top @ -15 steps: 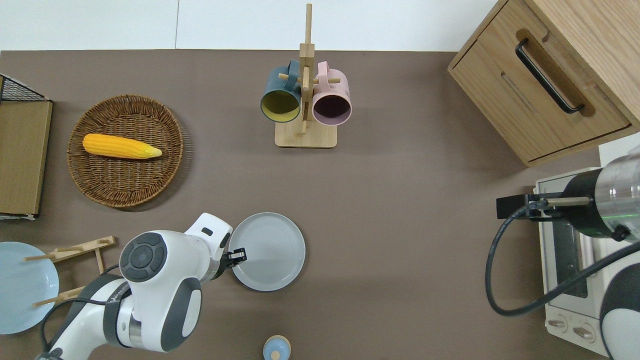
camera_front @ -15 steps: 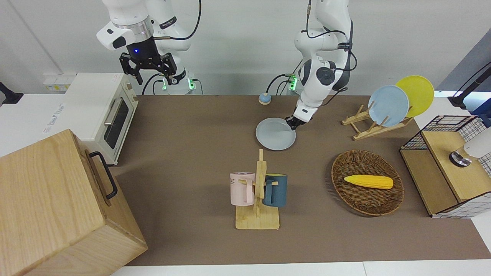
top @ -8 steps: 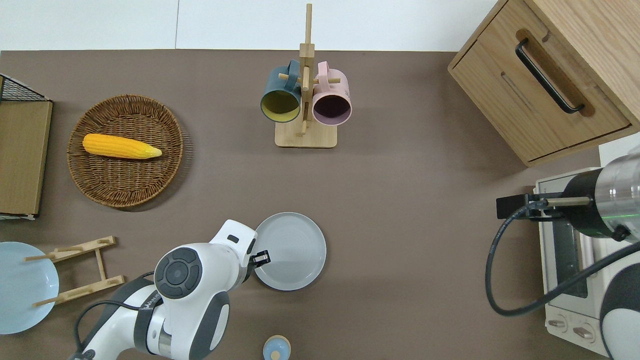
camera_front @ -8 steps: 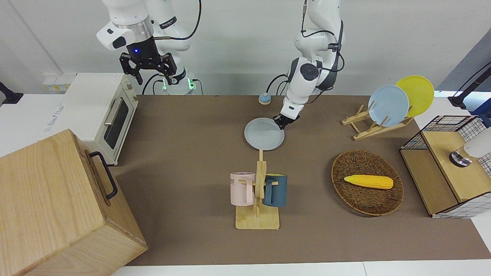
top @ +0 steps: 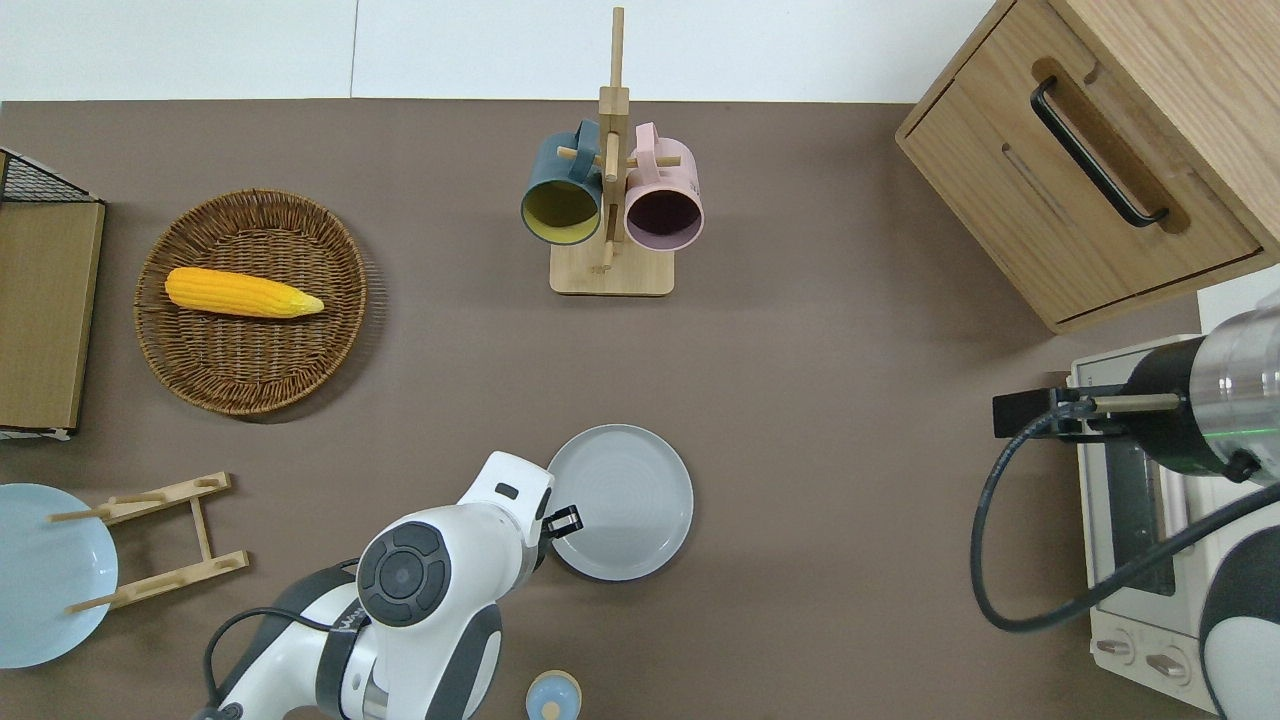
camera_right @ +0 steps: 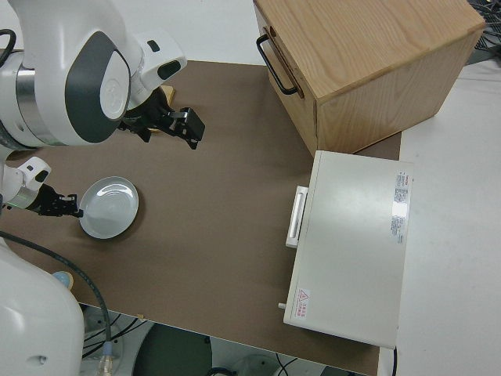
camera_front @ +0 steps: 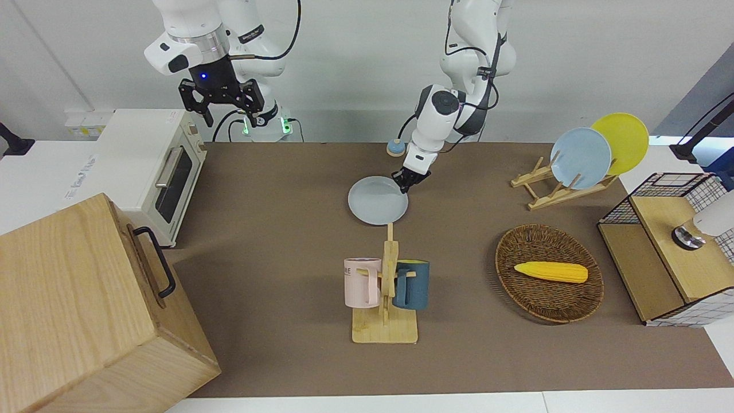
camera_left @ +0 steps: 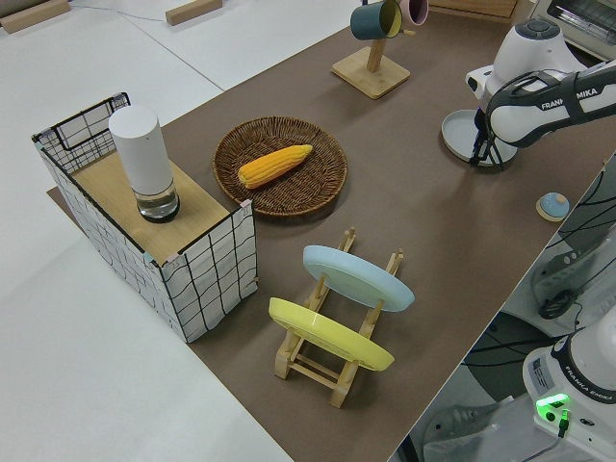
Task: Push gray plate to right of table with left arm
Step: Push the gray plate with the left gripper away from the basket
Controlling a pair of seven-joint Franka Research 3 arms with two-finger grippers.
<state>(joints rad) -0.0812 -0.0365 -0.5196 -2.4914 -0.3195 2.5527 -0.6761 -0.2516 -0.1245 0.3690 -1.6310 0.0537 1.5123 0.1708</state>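
Step in hand: the sideways push is judged to be under way, with the left claw (top: pixel 562 521) set low against the rim of the gray plate (top: pixel 622 500).
Contact point: in the overhead view the rim is met at about the plate's 8 o'clock, on the side toward the left arm's end of the desk (top: pixel 820 400).
Left claw state: the fingers are clenched; nothing is seen to be grasped.
Plate position: flat on the desk, near the middle of its length, in the half nearer the robots; the mug rack (top: pixel 610 200) stands at its 12 o'clock, well apart.
Progress: roughly half the desk's length is judged to remain before the right arm's end is reached.
Next move: a level slide toward 3 o'clock in the overhead view is called for, with the claw kept low on the rim so the plate is not overridden or spun aside.
Path: bare brown covering lies ahead until the white toaster oven (top: pixel 1130 500) and the wooden cabinet (top: pixel 1100 150).
Materials: the plate is round, shallow, smooth and pale, with a low raised rim; the desk cover is matte brown.
Right arm: parked.
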